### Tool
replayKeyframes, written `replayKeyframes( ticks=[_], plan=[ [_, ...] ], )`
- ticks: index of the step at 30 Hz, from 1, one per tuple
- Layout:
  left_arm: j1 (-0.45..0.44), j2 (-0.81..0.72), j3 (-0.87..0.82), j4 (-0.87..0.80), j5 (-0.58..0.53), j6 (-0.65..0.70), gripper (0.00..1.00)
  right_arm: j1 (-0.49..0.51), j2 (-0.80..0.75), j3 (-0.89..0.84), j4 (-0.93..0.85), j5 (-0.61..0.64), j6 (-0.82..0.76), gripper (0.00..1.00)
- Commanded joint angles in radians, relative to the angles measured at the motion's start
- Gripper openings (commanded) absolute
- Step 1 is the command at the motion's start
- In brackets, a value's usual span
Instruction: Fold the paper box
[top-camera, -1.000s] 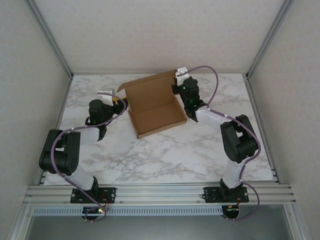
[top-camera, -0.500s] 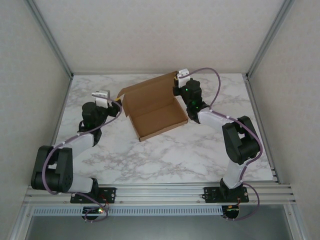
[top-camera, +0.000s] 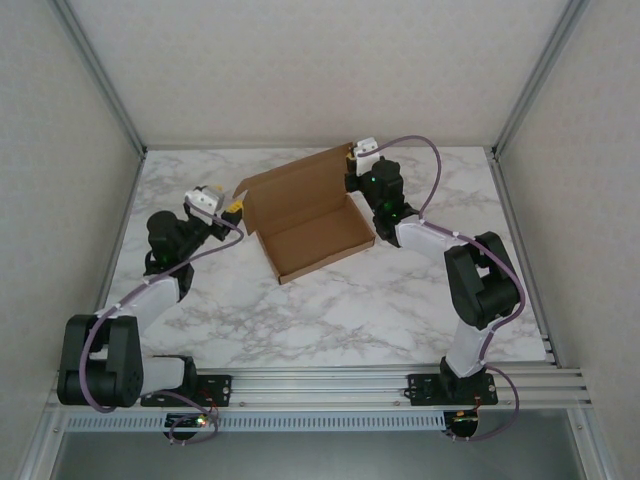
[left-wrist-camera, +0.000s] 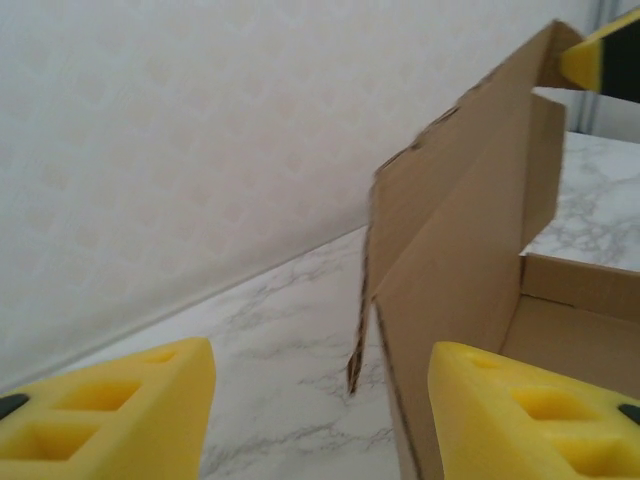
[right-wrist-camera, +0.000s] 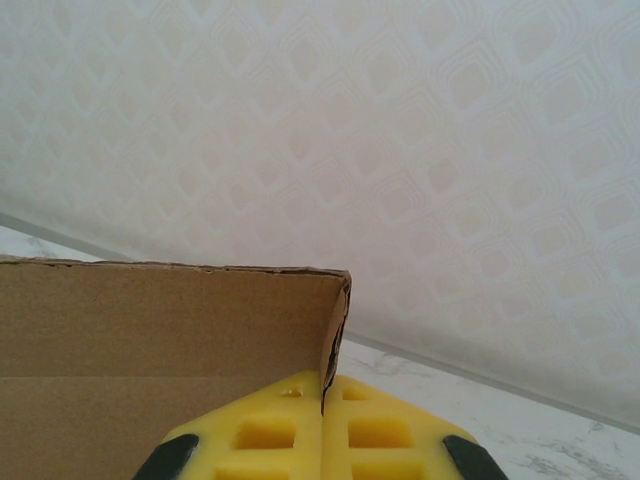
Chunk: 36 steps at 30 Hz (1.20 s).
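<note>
The paper box (top-camera: 310, 222) is a shallow brown cardboard tray with its lid (top-camera: 295, 180) standing up at the back, set in the middle of the marble table. My right gripper (top-camera: 352, 160) is shut on the lid's right side flap (right-wrist-camera: 334, 330), which is pinched between its yellow fingers (right-wrist-camera: 270, 430). My left gripper (top-camera: 222, 200) is open just left of the box's left end, touching nothing. In the left wrist view the lid's left side flap (left-wrist-camera: 362, 330) hangs ahead between the yellow fingertips (left-wrist-camera: 130, 400), and the tray wall (left-wrist-camera: 450, 290) sits by the right fingertip.
The marble table (top-camera: 330, 300) is enclosed by pale patterned walls (top-camera: 320, 60) at the back and both sides, with aluminium frame posts (top-camera: 100, 70) at the corners. Open tabletop lies in front of the box. Purple cables (top-camera: 420, 150) loop off both arms.
My left arm has swung out to the left and risen, its gripper drawing slightly away from the box's left end. The box has turned slightly. The right gripper keeps its hold.
</note>
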Motion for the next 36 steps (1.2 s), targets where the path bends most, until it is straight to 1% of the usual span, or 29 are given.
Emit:
replayKeyframes(
  ticks=[1, 4, 6, 10, 16, 19, 21, 22, 23, 28, 32, 34, 36],
  plan=[
    [0.008, 0.022, 0.065, -0.008, 0.090, 0.058, 0.57, -0.006, -0.031, -0.006, 0.041, -0.015, 0.013, 0.00],
    [0.008, 0.046, 0.087, 0.006, 0.093, 0.045, 0.56, -0.007, -0.032, -0.008, 0.036, -0.016, 0.010, 0.00],
    [0.008, 0.062, 0.104, 0.003, 0.109, 0.033, 0.52, -0.007, -0.032, -0.006, 0.033, -0.016, 0.008, 0.00],
    [0.006, 0.089, 0.128, -0.029, 0.135, 0.030, 0.38, -0.007, -0.036, -0.003, 0.028, -0.015, 0.006, 0.00],
    [0.004, 0.101, 0.130, -0.056, 0.135, 0.028, 0.19, -0.007, -0.036, -0.005, 0.023, -0.015, 0.008, 0.00],
    [-0.011, 0.104, 0.137, -0.061, 0.115, 0.016, 0.09, -0.006, -0.038, -0.009, 0.018, -0.018, 0.017, 0.00],
    [-0.047, 0.108, 0.144, -0.068, 0.034, 0.008, 0.03, -0.004, -0.040, -0.011, 0.012, -0.017, 0.030, 0.00],
    [-0.072, 0.114, 0.153, -0.080, -0.044, -0.006, 0.00, -0.001, -0.043, -0.011, 0.006, -0.014, 0.040, 0.00],
    [-0.097, 0.125, 0.163, -0.081, -0.124, -0.036, 0.00, 0.002, -0.043, -0.012, 0.000, -0.005, 0.051, 0.00],
    [-0.210, 0.152, 0.150, 0.011, -0.430, -0.217, 0.00, 0.045, -0.044, -0.014, -0.023, 0.059, 0.075, 0.00],
    [-0.347, 0.192, 0.171, 0.018, -0.663, -0.240, 0.00, 0.080, -0.042, -0.013, -0.038, 0.115, 0.137, 0.00],
    [-0.394, 0.224, 0.190, 0.031, -0.766, -0.283, 0.00, 0.096, -0.038, -0.013, -0.043, 0.141, 0.181, 0.00],
    [-0.436, 0.268, 0.229, 0.005, -0.841, -0.292, 0.00, 0.116, -0.026, -0.007, -0.050, 0.161, 0.221, 0.00]
  ],
)
